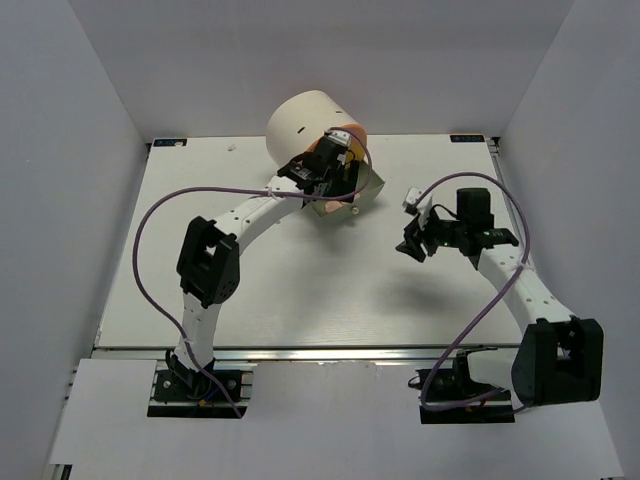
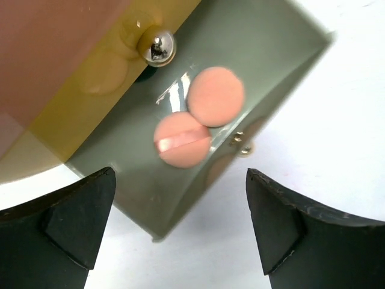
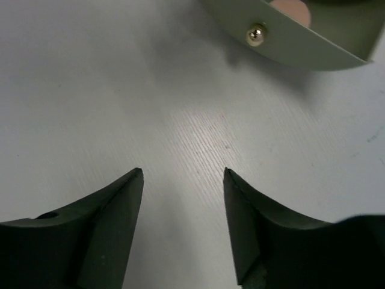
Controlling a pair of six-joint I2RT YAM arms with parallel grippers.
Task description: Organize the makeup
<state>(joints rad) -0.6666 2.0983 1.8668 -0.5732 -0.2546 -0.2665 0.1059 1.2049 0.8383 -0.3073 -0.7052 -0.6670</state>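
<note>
Left gripper [image 2: 179, 173] jaws wide apart, holding nothing, over open grey-green drawer [image 2: 283, 78] — two peach-pink discs [image 2: 215, 96] inside, touching, beside its front wall. Right gripper [image 3: 182, 171] parted, holding nothing, over white table [image 3: 90, 90] — drawer's curved edge just ahead.

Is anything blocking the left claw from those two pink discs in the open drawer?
Nothing visible does. The left gripper hangs open directly over the two peach discs, which lie uncovered in the open drawer.

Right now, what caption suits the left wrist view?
Open left gripper over a grey-green drawer holding two peach-pink discs, silver knob nearby.
</note>
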